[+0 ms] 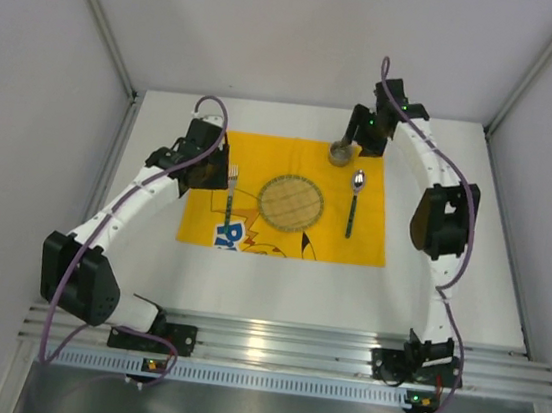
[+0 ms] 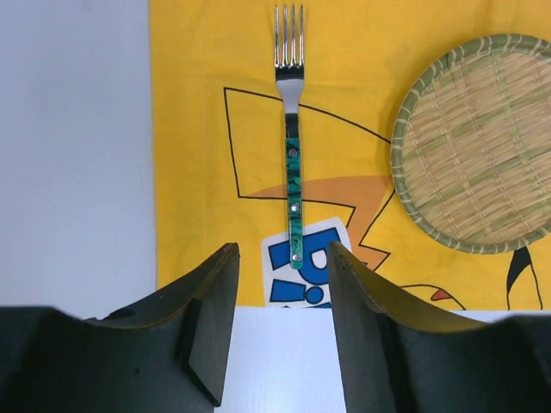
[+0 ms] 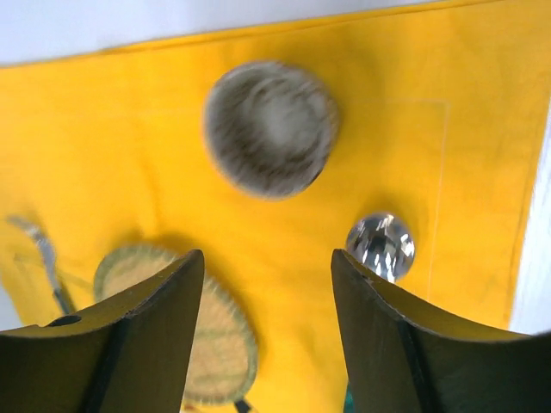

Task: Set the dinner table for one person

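Note:
The white dinner table carries a yellow printed mat. On the mat lie a round woven plate, a green-handled fork to its left, a green-handled spoon to its right, and a small grey cup at the far edge. My left gripper hovers open just short of the fork's handle end, nothing between its fingers. The right gripper is open and empty, raised above the mat just short of the cup, with the spoon's bowl near its right finger.
Grey walls close in the table on the left, right and far sides. Both arm bases sit on a metal rail at the near edge. Bare white tabletop lies left of the mat.

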